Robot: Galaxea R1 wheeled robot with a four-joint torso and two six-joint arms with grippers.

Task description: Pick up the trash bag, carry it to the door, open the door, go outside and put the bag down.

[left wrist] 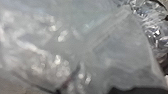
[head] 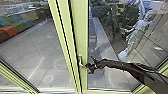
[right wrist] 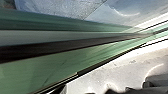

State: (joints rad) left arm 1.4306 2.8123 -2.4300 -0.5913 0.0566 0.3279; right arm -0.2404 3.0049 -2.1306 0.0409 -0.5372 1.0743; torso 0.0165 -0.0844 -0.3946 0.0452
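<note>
Your right claw (head: 92, 67), at the door handle (head: 80, 60); trash bag (left wrist: 75, 47), close by your left claw; closure of both, cannot tell; handling, work the handle squarely, bag clear of the green frame (head: 79, 32).

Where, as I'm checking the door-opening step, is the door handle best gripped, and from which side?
Probably the lower end of the handle, approached from the robot's right. That end seems to jut out to the right across the pale green frame, while the upper part runs upright along it. The right gripper is at that side; whether it touches, I cannot tell.
</note>
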